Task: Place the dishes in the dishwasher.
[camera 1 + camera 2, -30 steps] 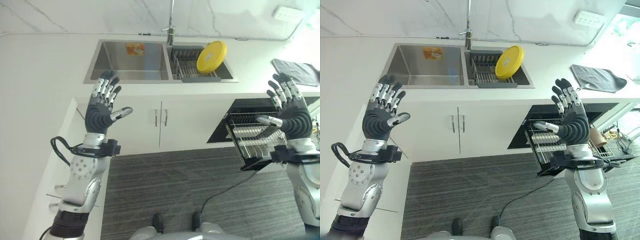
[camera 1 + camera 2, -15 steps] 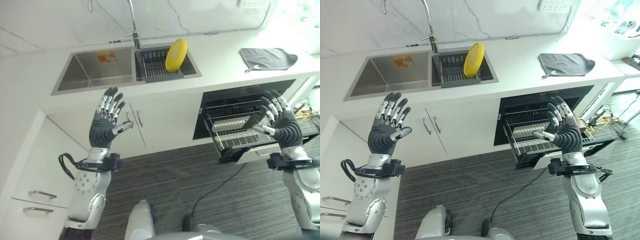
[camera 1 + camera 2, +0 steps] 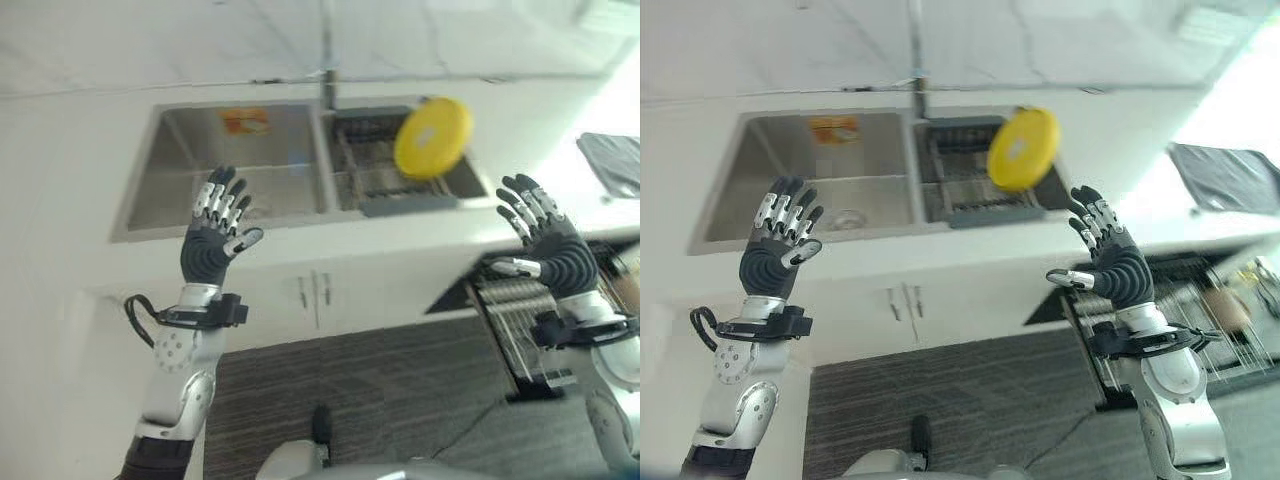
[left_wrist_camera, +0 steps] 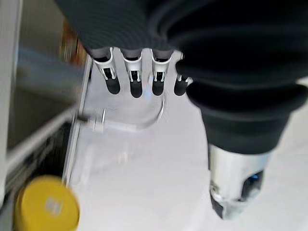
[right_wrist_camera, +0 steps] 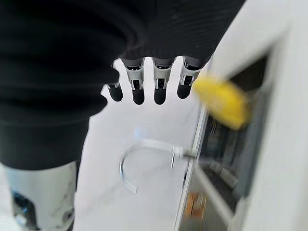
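On the desk point(image 3: 70, 160), the sink point(image 3: 235, 165) has two basins; yellow plate point(image 3: 432, 137) stands tilted on edge in the dish rack point(image 3: 385, 180) in the right basin, to the right of the faucet point(image 3: 328, 75). Left hand point(image 3: 212, 235) is raised in front of the left basin, fingers straight & spread, holding nothing. Right hand point(image 3: 548, 250) is raised by the desk's front edge, right of the sink, fingers apart, empty. Pulled-out dishwasher rack point(image 3: 520, 320) sits below the right hand. Dark cloth point(image 3: 1230, 175) lies on desk at far right.
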You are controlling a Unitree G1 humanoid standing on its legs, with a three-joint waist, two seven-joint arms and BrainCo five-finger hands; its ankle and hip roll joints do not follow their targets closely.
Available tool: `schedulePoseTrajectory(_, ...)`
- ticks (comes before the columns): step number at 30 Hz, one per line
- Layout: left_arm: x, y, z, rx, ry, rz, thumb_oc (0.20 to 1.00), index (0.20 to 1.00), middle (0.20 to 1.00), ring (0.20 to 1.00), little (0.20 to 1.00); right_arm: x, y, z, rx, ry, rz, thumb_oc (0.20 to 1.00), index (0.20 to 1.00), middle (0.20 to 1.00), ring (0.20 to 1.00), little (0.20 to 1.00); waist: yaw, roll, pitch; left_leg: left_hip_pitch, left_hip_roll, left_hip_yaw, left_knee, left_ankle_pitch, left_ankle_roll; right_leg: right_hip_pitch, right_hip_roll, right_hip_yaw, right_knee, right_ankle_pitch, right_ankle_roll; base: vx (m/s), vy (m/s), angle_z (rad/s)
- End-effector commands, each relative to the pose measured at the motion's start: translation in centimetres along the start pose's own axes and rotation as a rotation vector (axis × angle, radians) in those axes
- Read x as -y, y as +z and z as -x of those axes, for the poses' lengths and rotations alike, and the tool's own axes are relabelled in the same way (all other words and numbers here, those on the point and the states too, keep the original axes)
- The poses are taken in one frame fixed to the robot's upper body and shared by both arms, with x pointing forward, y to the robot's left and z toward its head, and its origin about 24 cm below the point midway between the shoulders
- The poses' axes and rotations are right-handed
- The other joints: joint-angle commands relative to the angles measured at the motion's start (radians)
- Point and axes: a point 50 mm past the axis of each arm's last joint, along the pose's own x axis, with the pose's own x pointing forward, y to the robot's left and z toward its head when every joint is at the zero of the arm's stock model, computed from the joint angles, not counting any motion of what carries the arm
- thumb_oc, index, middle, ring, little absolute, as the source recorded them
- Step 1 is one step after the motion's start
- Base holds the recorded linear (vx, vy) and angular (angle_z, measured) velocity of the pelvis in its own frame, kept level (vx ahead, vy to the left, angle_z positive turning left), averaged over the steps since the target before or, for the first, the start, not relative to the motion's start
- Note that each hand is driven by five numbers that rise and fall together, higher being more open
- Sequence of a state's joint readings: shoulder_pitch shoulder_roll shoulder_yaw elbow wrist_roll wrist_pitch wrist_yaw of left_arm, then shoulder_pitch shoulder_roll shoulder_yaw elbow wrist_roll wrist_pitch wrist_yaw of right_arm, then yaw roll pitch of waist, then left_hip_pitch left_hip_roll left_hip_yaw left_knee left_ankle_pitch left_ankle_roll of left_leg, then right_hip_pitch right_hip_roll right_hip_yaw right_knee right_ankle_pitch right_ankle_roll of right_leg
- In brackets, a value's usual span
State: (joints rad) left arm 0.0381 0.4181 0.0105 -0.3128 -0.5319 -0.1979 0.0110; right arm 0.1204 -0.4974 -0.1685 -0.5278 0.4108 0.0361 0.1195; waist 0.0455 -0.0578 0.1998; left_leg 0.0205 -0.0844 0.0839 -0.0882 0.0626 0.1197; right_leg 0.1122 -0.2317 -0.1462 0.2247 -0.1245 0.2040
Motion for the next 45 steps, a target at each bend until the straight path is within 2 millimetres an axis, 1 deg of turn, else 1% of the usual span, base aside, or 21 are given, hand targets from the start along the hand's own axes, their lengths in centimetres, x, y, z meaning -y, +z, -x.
schedulePoseTrajectory(1,0.4,2.4,0.2,0.096,-0.088,-0.078,1.000,1.000,1.000,1.000,1.000,1.0,1.4,-0.6,0.104,-0.017,0.107,1.000,1.000,1.000,1.000,1.000,-0.007,0.005,-0.076,-0.034,0.106,-0.029,0.001,-0.065,-0.118,0.035,0.034,-0.017,-0.073,0.058,-0.019,0.18,0.192,0.53)
schedulePoseTrajectory(5,0.6,2.5,0.1,0.095,-0.115,-0.137,1.000,1.000,1.000,1.000,1.000,1.1,1.1,-1.0,0.065,0.038,0.129,1.000,1.000,1.000,1.000,1.000,-0.003,0.000,-0.071,-0.025,0.092,-0.050,0.001,-0.076,-0.102,-0.022,0.062,-0.006,0.029,0.049,-0.029,0.13,0.115,0.44)
schedulePoseTrajectory(6,0.7,2.5,-0.1,0.092,-0.118,-0.147,1.000,1.000,1.000,1.000,1.000,1.2,1.0,-1.1,0.060,0.038,0.131,1.000,1.000,1.000,1.000,1.000,-0.005,-0.005,-0.066,-0.025,0.095,-0.051,0.001,-0.077,-0.105,-0.030,0.071,-0.014,-0.005,0.037,-0.032,0.06,-0.022,0.19)
schedulePoseTrajectory(8,0.8,2.5,-0.3,0.097,-0.116,-0.162,1.000,1.000,1.000,1.000,1.000,1.5,1.1,-1.1,0.067,0.040,0.126,1.000,1.000,1.000,1.000,1.000,-0.010,-0.005,-0.060,-0.027,0.106,-0.043,0.001,-0.071,-0.113,-0.040,0.079,-0.024,-0.082,0.053,-0.033,0.03,-0.119,0.09)
schedulePoseTrajectory(9,0.8,2.5,-0.6,0.106,-0.114,-0.189,1.000,1.000,1.000,1.000,1.000,1.7,1.3,-1.3,0.082,0.035,0.109,1.000,1.000,1.000,1.000,1.000,-0.021,-0.011,-0.047,-0.015,0.117,-0.030,0.001,-0.089,-0.122,-0.058,0.070,-0.015,-0.160,0.078,-0.027,0.04,-0.185,0.02)
schedulePoseTrajectory(11,0.9,2.4,-0.9,0.115,-0.106,-0.218,1.000,1.000,1.000,1.000,1.000,1.8,1.5,-1.4,0.101,0.020,0.084,1.000,1.000,1.000,1.000,1.000,-0.041,-0.015,-0.031,-0.011,0.130,-0.027,0.001,-0.097,-0.125,-0.100,0.056,0.026,-0.229,0.153,-0.020,0.03,-0.284,-0.03)
schedulePoseTrajectory(14,0.8,2.4,-0.9,0.118,-0.095,-0.239,1.000,1.000,1.000,1.000,1.000,1.3,1.3,-1.2,0.102,0.017,0.054,1.000,1.000,1.000,1.000,1.000,-0.057,-0.014,-0.024,0.010,0.145,-0.022,0.001,-0.119,-0.126,-0.128,0.028,0.056,-0.242,0.205,-0.009,0.07,-0.315,-0.07)
schedulePoseTrajectory(18,0.7,2.4,-0.9,0.106,-0.076,-0.232,1.000,1.000,1.000,1.000,1.000,0.9,0.7,-1.6,0.073,-0.005,-0.004,1.000,1.000,1.000,1.000,1.000,-0.048,-0.004,-0.043,0.038,0.181,-0.004,0.001,-0.129,-0.141,-0.069,0.050,0.022,-0.291,0.147,-0.010,0.09,-0.386,-0.04)
schedulePoseTrajectory(20,0.5,1.9,-0.8,0.070,-0.062,-0.204,1.000,1.000,1.000,1.000,1.000,0.8,0.5,-1.8,0.059,-0.011,-0.022,1.000,1.000,1.000,1.000,1.000,-0.048,0.001,-0.057,0.055,0.203,-0.002,0.001,-0.131,-0.160,-0.045,0.066,0.027,-0.312,0.127,-0.025,0.10,-0.401,-0.31)
schedulePoseTrajectory(22,0.4,1.3,-0.3,0.026,-0.052,-0.170,1.000,1.000,1.000,1.000,1.000,0.7,0.5,-1.7,0.053,-0.012,-0.036,1.000,1.000,1.000,1.000,1.000,-0.051,0.013,-0.068,0.069,0.239,0.011,0.001,-0.121,-0.186,-0.038,0.081,0.024,-0.312,0.105,-0.043,0.09,-0.547,-0.15)
schedulePoseTrajectory(23,0.2,1.0,0.3,0.000,-0.046,-0.158,1.000,1.000,1.000,1.000,1.000,0.8,0.4,-1.3,0.040,-0.040,-0.014,1.000,1.000,1.000,1.000,1.000,-0.061,0.023,-0.073,0.079,0.268,0.029,0.001,-0.107,-0.206,-0.031,0.102,0.025,-0.312,0.092,-0.061,0.06,-0.466,-0.01)
schedulePoseTrajectory(25,0.0,0.9,0.6,-0.009,-0.042,-0.153,1.000,1.000,1.000,1.000,1.000,0.9,0.4,-1.0,0.037,-0.033,-0.036,1.000,1.000,1.000,1.000,1.000,-0.070,0.030,-0.071,0.084,0.281,0.044,0.010,-0.092,-0.221,-0.027,0.117,0.029,-0.312,0.085,-0.076,0.05,-0.439,-0.10)
schedulePoseTrajectory(27,-0.1,1.0,0.9,-0.007,-0.044,-0.133,1.000,1.000,1.000,1.000,1.000,1.1,0.9,-1.1,0.067,-0.030,-0.033,1.000,1.000,1.000,1.000,1.000,-0.074,0.029,-0.057,0.045,0.261,0.042,0.143,-0.136,-0.228,-0.020,0.116,0.027,-0.312,0.081,-0.091,0.01,-0.268,-0.19)
schedulePoseTrajectory(29,0.0,0.9,1.1,0.000,-0.048,-0.120,1.000,1.000,1.000,1.000,1.000,0.9,1.2,-1.4,0.092,-0.028,-0.028,1.000,1.000,1.000,1.000,1.000,-0.068,0.034,-0.044,-0.005,0.233,0.013,0.198,-0.156,-0.222,-0.019,0.116,0.036,-0.312,0.081,-0.096,-0.01,-0.023,-0.02)
schedulePoseTrajectory(33,0.3,0.9,1.0,0.023,-0.060,-0.128,1.000,1.000,1.000,1.000,1.000,0.9,0.5,-1.9,0.063,-0.054,-0.093,1.000,1.000,1.000,1.000,1.000,-0.070,0.063,-0.041,0.026,0.266,0.040,0.012,-0.059,-0.229,-0.008,0.114,0.011,-0.312,0.064,-0.085,0.08,0.217,-0.04)
schedulePoseTrajectory(34,0.4,0.8,0.8,0.029,-0.062,-0.126,1.000,1.000,1.000,1.000,1.000,1.3,0.5,-1.7,0.066,-0.068,-0.088,1.000,1.000,1.000,1.000,1.000,-0.077,0.063,-0.050,0.032,0.270,0.043,0.001,-0.062,-0.233,-0.003,0.099,-0.007,-0.312,0.061,-0.077,0.14,0.442,0.04)
schedulePoseTrajectory(37,0.8,0.6,0.1,0.037,-0.071,-0.123,1.000,1.000,1.000,1.000,1.000,1.5,-0.2,-1.8,0.023,-0.061,-0.173,1.000,1.000,1.000,1.000,1.000,-0.075,0.052,-0.068,0.040,0.235,0.019,0.001,-0.088,-0.220,0.000,0.058,-0.030,-0.312,0.083,-0.047,0.14,0.579,0.01)
schedulePoseTrajectory(38,1.2,0.4,-0.3,0.028,-0.100,-0.124,1.000,1.000,1.000,1.000,1.000,1.5,-0.8,-1.4,-0.005,-0.075,-0.200,1.000,1.000,1.000,1.000,1.000,-0.074,0.035,-0.065,0.049,0.197,-0.007,0.001,-0.108,-0.199,0.001,0.032,-0.041,-0.279,0.088,-0.026,0.15,0.464,-0.23)
schedulePoseTrajectory(40,1.3,0.3,-0.4,0.022,-0.115,-0.132,1.000,1.000,1.000,1.000,1.000,1.6,-0.9,-1.2,-0.010,-0.072,-0.222,1.000,1.000,1.000,1.000,1.000,-0.075,0.032,-0.061,0.053,0.188,-0.014,0.001,-0.111,-0.187,-0.014,0.026,-0.039,-0.224,0.073,-0.023,0.10,0.320,-0.03)
schedulePoseTrajectory(43,1.4,0.1,-0.5,0.008,-0.139,-0.149,1.000,1.000,1.000,1.000,1.000,1.4,-1.2,-1.2,-0.003,-0.054,-0.273,1.000,1.000,1.000,1.000,1.000,-0.074,0.031,-0.049,0.050,0.167,-0.039,0.001,-0.108,-0.153,-0.082,0.043,-0.004,-0.042,0.060,-0.021,0.06,0.188,0.14)
schedulePoseTrajectory(45,1.2,0.1,-0.5,0.006,-0.141,-0.164,1.000,1.000,1.000,1.000,1.000,1.3,-1.6,-1.2,-0.020,-0.070,-0.271,1.000,1.000,1.000,1.000,1.000,-0.073,0.022,-0.037,0.044,0.168,-0.053,0.001,-0.108,-0.159,-0.090,0.056,0.006,-0.152,0.077,-0.023,0.06,-0.096,0.21)
